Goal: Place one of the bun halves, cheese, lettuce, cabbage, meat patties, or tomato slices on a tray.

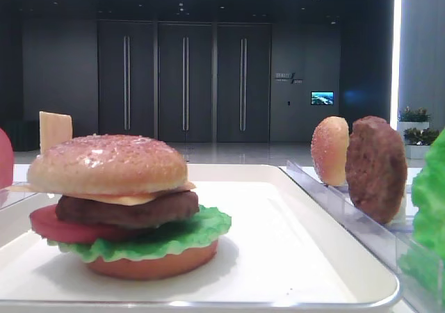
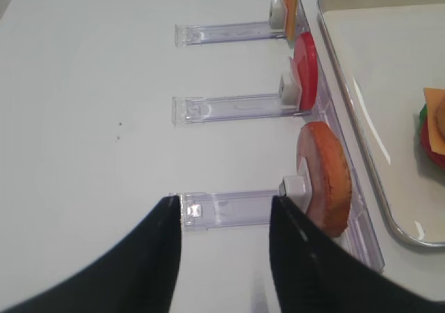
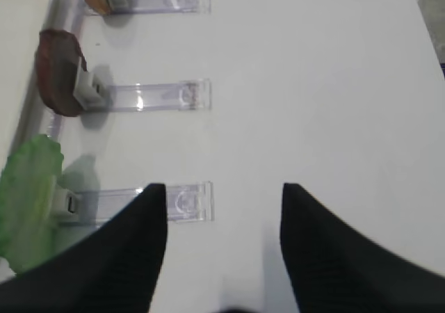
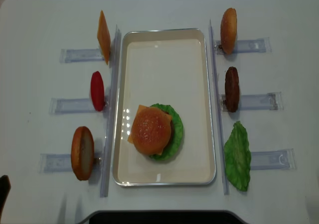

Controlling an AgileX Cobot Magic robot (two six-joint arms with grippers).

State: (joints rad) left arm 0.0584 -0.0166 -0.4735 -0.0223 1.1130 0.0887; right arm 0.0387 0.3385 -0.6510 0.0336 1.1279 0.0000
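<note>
Sitting toward the near end of the white tray (image 4: pixel 164 40) is a stacked burger: speckled bun top (image 4: pixel 150 130) lying over a cheese slice (image 4: pixel 133 124), a meat patty (image 1: pixel 128 211), a tomato slice (image 1: pixel 52 225), a lettuce leaf (image 4: pixel 175 129) and a flat bun base (image 1: pixel 153 266) at the bottom. Tray's far half is showing bare white.

Along the tray's left edge, three clear racks are lying on the table (image 4: pixel 45 25): far one w/ a cheese square (image 4: pixel 103 36) standing on edge, middle w/ a red tomato disc (image 4: pixel 97 90), near one w/ an orange-brown bun piece (image 4: pixel 82 152) upright. Along the right edge, three more racks: far w/ a second speckled bun (image 4: pixel 229 30), middle w/ a dark patty (image 4: pixel 232 88), near w/ a green lettuce piece (image 4: pixel 238 156) held upright.

Left gripper (image 2: pixel 224 205) is hanging short of the near-left rack (image 2: pixel 229 209), jaws standing apart, nothing btwn them, bun piece beyond its right finger. Right gripper (image 3: pixel 224 195) is hanging over bare table by the near-right rack's outer end, jaws likewise spread w/ nothing in them; lettuce at the view's left edge, patty and bun farther along
</note>
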